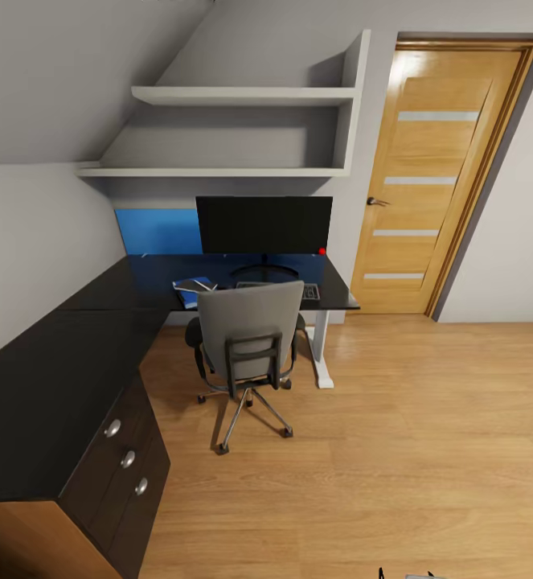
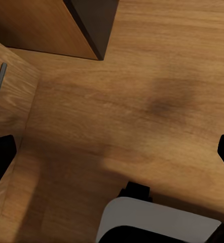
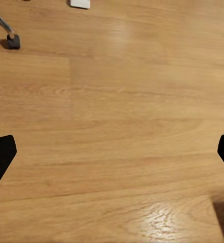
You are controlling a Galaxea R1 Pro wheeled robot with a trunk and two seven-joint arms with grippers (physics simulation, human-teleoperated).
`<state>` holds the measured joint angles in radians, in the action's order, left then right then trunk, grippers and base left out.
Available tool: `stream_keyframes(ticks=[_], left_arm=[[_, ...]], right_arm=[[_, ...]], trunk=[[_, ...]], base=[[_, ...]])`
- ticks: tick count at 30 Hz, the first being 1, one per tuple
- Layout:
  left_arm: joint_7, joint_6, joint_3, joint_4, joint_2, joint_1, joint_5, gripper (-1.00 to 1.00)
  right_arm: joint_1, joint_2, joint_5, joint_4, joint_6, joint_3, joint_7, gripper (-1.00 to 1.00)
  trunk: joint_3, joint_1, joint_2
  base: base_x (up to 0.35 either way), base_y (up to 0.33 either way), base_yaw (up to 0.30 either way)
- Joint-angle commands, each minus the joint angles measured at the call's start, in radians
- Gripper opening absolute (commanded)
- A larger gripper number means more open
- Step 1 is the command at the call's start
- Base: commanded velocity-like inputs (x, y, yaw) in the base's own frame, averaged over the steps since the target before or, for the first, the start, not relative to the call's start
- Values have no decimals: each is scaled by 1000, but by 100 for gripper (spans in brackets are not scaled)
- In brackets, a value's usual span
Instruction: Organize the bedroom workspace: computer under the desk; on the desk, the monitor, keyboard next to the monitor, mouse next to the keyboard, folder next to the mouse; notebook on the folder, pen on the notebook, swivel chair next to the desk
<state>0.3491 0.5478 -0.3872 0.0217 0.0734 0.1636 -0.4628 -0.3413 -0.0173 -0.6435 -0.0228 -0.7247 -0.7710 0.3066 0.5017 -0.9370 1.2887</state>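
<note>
Both grippers, left (image 2: 112, 152) & right (image 3: 112, 152), spread wide w/ nothing held. Desk (image 1: 49, 378) has monitor (image 1: 264, 225), keyboard (image 1: 310, 292), folder (image 1: 190, 291) w/ notebook (image 1: 194, 284); swivel chair (image 1: 250, 326) pulled out in front. Looks nearly done; mouse, computer hidden.

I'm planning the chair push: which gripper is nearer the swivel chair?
Probably right: the right gripper hangs above floor with a swivel chair castor ahead; the left gripper hangs by the desk's drawer-unit end.
</note>
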Motion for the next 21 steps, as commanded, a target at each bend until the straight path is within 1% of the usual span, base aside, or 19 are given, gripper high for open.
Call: stream_keyframes(ticks=[1, 21], left_arm=[[5, 1, -9, 0, 1, 1, -5, 100], [-2, -3, -9, 1, 3, 1, -2, 100]], right_arm=[[-1, 0, 1, -2, -1, -8, 7, 100], [-1, 0, 1, -2, -1, -8, 8, 100]], trunk=[[-2, 4, -7], [-65, 81, -147]], base=[[0, 0, 0], [0, 0, 0]])
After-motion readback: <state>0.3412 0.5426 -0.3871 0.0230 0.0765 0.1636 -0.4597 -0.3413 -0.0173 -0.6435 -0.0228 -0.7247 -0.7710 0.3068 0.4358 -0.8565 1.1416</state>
